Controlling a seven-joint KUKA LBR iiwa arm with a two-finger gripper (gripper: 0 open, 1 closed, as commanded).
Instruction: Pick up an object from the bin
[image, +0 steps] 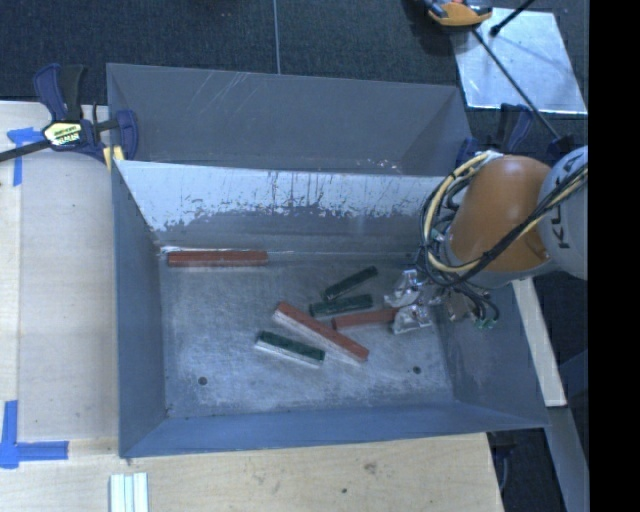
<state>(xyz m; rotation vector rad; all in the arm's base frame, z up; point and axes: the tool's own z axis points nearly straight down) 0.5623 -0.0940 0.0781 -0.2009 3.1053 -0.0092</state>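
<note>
My gripper (408, 303) hangs low at the right side of the bin floor, its metal fingers beside the right end of a short red-brown stick (362, 319). I cannot tell whether the stick lies between the fingers or just next to them. Two dark green sticks (346, 291) lie just left of the gripper, one above the other. A longer red-brown stick (322, 331) slants across the middle of the floor.
A dark green bar on a pale backing (290, 348) lies left of the slanted stick. Another red-brown stick (217, 258) rests along the foot of the back wall at the left. The arm's orange cover and cables hang over the bin's right wall.
</note>
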